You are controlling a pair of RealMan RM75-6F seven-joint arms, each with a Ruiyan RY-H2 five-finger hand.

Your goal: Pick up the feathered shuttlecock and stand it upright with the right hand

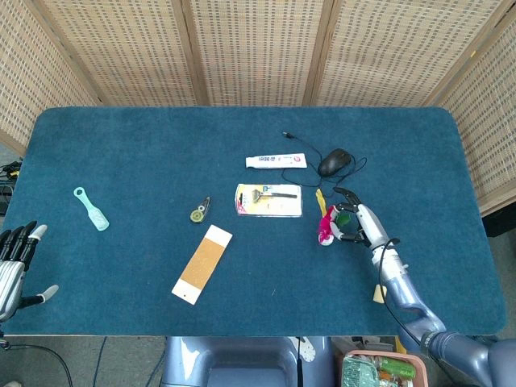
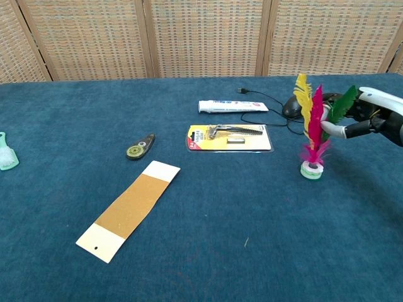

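The feathered shuttlecock (image 2: 313,135) stands upright on the blue table, its white-green base (image 2: 311,170) on the cloth and its yellow, pink and green feathers pointing up. In the head view the shuttlecock (image 1: 325,225) sits right of the razor pack. My right hand (image 2: 368,118) reaches in from the right and pinches the feathers between thumb and fingers; the same right hand (image 1: 358,223) shows in the head view. My left hand (image 1: 11,264) hangs off the table's front left corner, fingers apart, holding nothing.
A razor pack (image 2: 230,137), a toothpaste tube (image 2: 233,106) and a black mouse (image 1: 334,162) with its cable lie just behind and left of the shuttlecock. Further left are a correction-tape roller (image 2: 139,147), a cardboard strip (image 2: 129,209) and a teal brush (image 1: 91,209).
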